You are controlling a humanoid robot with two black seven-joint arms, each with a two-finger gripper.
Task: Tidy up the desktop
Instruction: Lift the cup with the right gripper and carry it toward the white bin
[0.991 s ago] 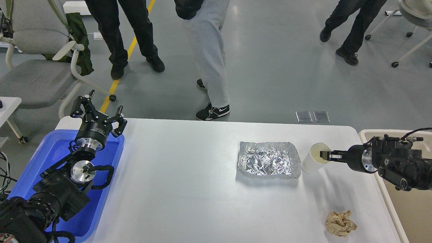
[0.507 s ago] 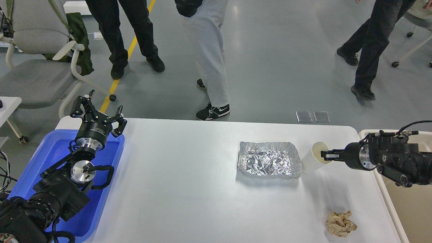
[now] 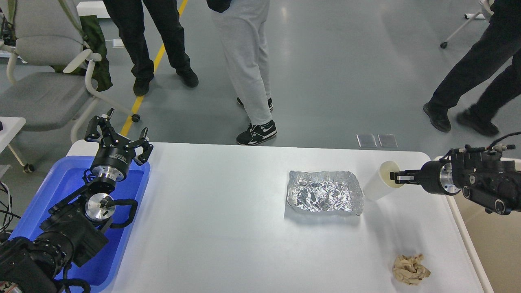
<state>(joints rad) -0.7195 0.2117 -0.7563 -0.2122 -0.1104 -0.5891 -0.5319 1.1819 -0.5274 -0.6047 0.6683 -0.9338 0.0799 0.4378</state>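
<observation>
The white desktop (image 3: 228, 228) fills the lower view. A crumpled foil tray (image 3: 324, 192) lies right of centre. A white paper cup (image 3: 380, 181) is tilted beside the foil's right edge, lifted off the table. My right gripper (image 3: 397, 177) is shut on the cup's rim, one finger inside it. A crumpled brown paper ball (image 3: 409, 269) lies at the front right. My left gripper (image 3: 118, 132) is open and empty above the far end of the blue tray (image 3: 61, 191).
A beige bin (image 3: 494, 240) stands off the table's right edge, under my right arm. Several people walk on the floor beyond the table. A grey chair (image 3: 44, 77) stands at the far left.
My right gripper has lifted the cup up and to the right, tilting it. People behind the table have moved. The left arm has not moved.
</observation>
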